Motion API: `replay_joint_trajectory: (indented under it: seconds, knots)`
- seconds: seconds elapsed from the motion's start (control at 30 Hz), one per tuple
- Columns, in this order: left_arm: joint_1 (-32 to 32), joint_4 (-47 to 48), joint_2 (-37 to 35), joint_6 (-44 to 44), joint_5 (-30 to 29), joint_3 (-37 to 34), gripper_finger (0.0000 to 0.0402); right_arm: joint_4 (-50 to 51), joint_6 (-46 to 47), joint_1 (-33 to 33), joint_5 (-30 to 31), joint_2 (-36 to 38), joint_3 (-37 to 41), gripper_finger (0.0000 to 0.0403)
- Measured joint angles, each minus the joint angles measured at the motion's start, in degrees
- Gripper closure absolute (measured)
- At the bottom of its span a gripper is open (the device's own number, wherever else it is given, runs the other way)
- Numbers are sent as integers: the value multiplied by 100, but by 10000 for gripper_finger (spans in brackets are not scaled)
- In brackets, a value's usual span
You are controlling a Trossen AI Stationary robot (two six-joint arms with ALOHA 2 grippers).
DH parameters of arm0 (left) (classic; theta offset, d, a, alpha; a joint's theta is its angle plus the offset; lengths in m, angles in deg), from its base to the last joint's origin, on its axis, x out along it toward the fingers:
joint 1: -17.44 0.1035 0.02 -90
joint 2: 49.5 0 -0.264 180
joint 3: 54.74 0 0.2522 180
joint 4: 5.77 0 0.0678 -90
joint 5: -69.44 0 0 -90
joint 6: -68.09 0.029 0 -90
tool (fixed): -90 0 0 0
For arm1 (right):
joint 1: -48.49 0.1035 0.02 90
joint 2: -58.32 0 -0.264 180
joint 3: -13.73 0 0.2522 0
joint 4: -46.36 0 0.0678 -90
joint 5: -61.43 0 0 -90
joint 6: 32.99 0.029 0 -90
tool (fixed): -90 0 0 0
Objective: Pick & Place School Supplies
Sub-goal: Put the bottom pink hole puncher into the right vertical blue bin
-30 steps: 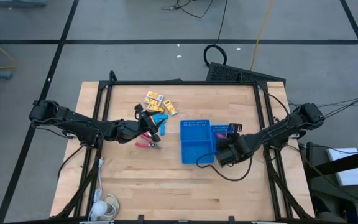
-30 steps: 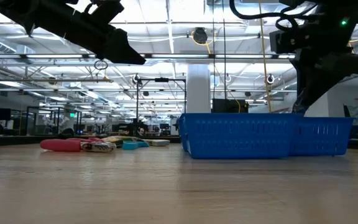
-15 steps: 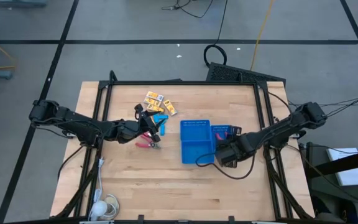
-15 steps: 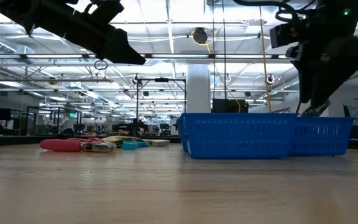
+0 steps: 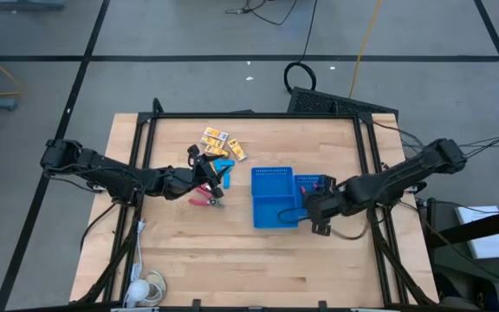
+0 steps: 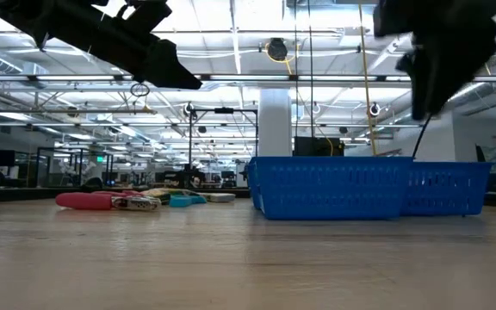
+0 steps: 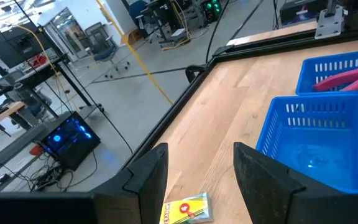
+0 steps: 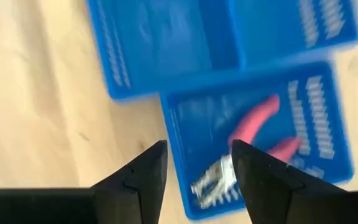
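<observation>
- One red-handled cutter [image 8: 247, 146] lying loose inside the smaller compartment of the blue tray [image 5: 273, 196], metal tip toward the compartment's corner; seen right under the right gripper [image 8: 194, 165].
- Second red-handled cutter [image 5: 204, 201] flat on the table [image 5: 232, 251], left of the tray, near the left gripper [image 5: 210, 180].
- Several yellow packets [image 5: 215, 136] grouped on the table, beyond that cutter, with a light-blue piece [image 5: 223, 165] between them and it; one yellow packet [image 7: 188, 208] showing between the left fingers in the left wrist view.
- Right gripper above the tray's small compartment, fingers parted, grasping nothing.
- Left gripper raised over the supplies pile, fingers parted, nothing between them.
- White cable bundle [image 5: 145, 286] at the table's near-left corner.
</observation>
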Motion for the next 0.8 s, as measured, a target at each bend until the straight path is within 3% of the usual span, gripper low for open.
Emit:
replay_joint_trajectory:
  seconds: [0.07, 0.17, 0.4, 0.6, 0.8]
  knots:
    - [-34, 202, 0, -442, 122, 0, 215, -391, -128, 94, 287, 394, 10, 235]
    - [-20, 829, 0, -1092, 884, 0, 215, -1487, -666, 324, 858, 1047, 267, 235]
    - [124, 2507, 2, -2816, 2310, 0, 215, -4598, -2723, 483, 1462, 2311, 1689, 233]
    - [28, 3462, -96, -3110, 3526, 2, 215, -7117, -4224, 207, 1603, 2994, 2978, 238]
    - [-173, 4577, -92, -3191, 3713, -2, 215, -8878, -4551, 15, 1606, 3574, 4198, 238]
